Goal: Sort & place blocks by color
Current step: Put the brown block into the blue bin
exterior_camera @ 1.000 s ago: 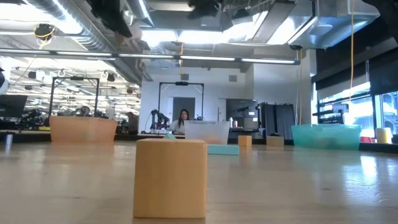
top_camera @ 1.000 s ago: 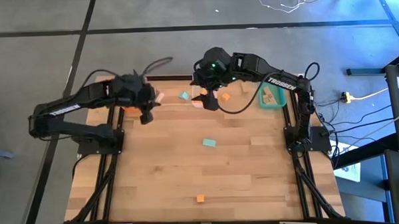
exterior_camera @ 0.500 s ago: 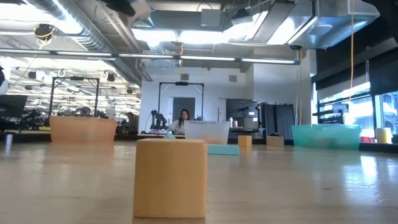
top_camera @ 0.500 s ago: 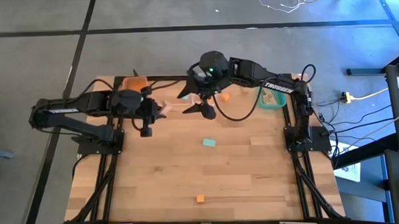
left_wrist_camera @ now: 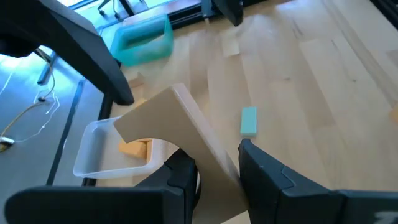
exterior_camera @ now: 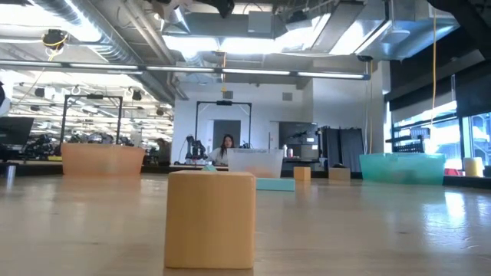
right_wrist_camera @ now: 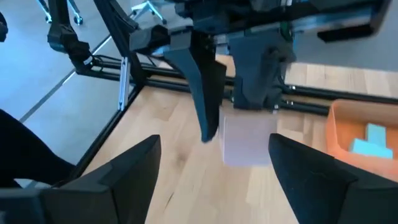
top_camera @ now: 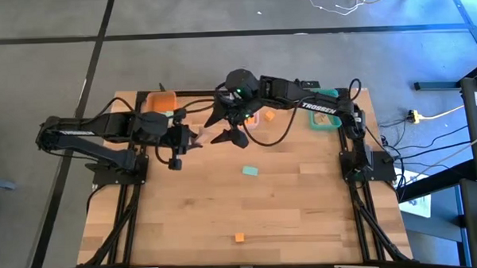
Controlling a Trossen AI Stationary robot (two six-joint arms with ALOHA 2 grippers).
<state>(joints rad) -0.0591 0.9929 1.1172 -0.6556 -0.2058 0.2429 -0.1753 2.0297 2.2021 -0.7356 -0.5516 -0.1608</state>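
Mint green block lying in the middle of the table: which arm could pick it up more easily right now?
Probably the right. The right gripper is open and empty above the table's far side, while the left gripper is already shut on a pale pink block. The mint green block lies unobstructed.

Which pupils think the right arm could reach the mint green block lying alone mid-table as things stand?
Probably yes: the right gripper hangs open and empty, the mint green block lies on bare table, and the left gripper is off to one side.
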